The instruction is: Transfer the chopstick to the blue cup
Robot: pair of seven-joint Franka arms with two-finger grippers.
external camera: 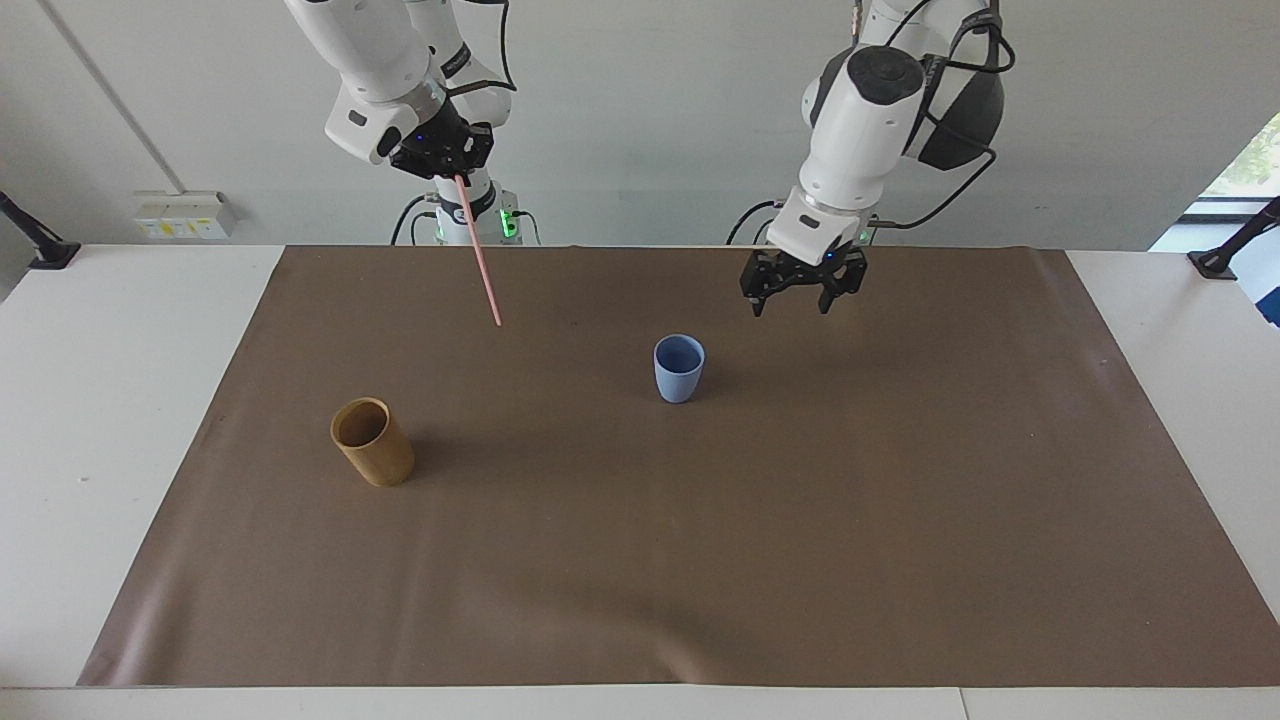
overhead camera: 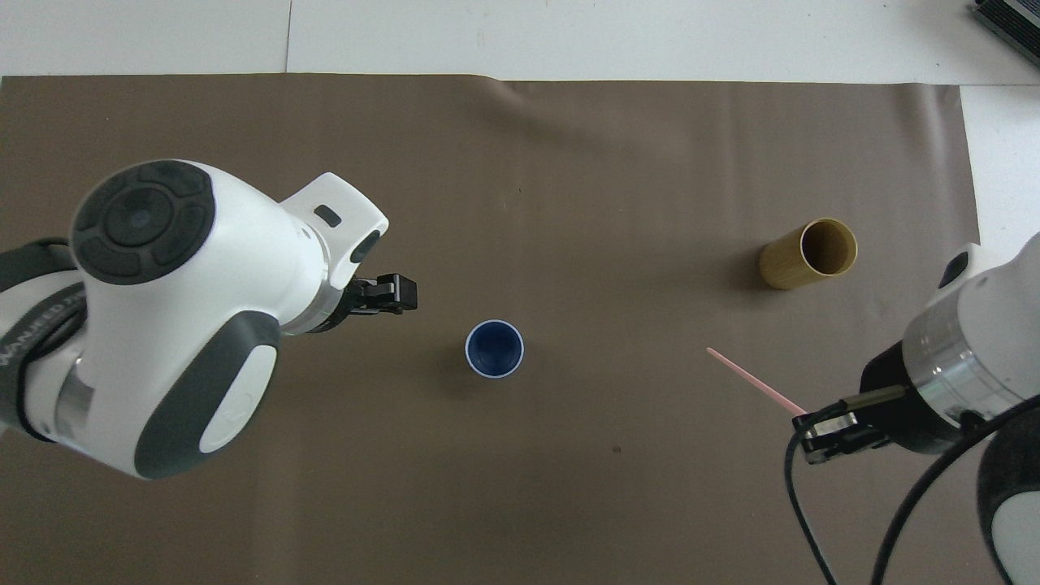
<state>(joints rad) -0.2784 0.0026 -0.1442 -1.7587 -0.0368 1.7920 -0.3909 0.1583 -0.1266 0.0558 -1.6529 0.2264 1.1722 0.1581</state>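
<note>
The blue cup [external camera: 679,368] [overhead camera: 494,349] stands upright and alone near the middle of the brown mat. My left gripper [external camera: 790,300] [overhead camera: 402,294] hangs open and empty above the mat, beside the cup toward the left arm's end. The right gripper [external camera: 452,172] [overhead camera: 816,426] is raised high and shut on the top end of the pale pink chopstick [external camera: 478,250] [overhead camera: 751,379]. The stick slants down from it, its lower tip in the air over the mat between the two cups.
A tan bamboo-like cup [external camera: 372,442] [overhead camera: 808,256] stands upright on the mat toward the right arm's end. The brown mat [external camera: 800,520] covers most of the white table [external camera: 110,400].
</note>
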